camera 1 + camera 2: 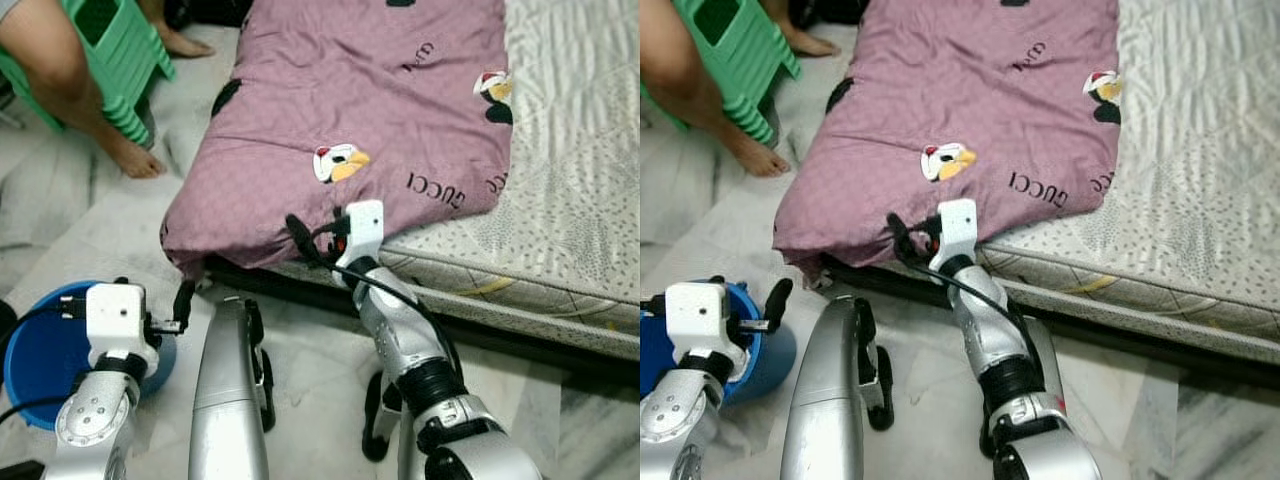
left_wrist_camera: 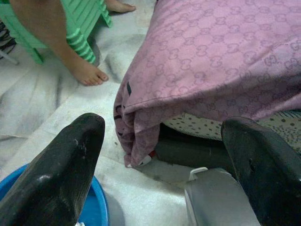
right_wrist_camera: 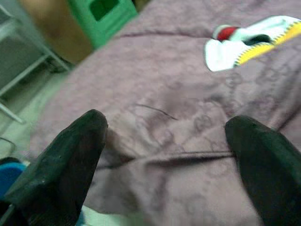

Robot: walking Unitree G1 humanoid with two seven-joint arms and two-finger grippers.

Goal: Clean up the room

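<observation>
Nearest to me were the robot's two silver arms. On the near left the left gripper hung over the floor with its two black fingers spread wide and nothing between them, just above one blue basin sitting on the pale marble floor. Between the arms I could see a silver leg panel of the robot's own body.

Further in, the right gripper was stretched out to the near edge of one purple blanket. From the right wrist view its fingers stood wide apart, with the blanket's hem running between them, and I could not tell whether they touched the cloth. That blanket, printed with cartoon figures and lettering, lay over the left part of one mattress, its near left corner drooping over the edge toward the floor. The mattress's patterned right side was bare.

Farthest off at the left I counted one stack of green plastic stools and a person's two bare feet: one foot on the floor beside the stack, the other foot beyond it.
</observation>
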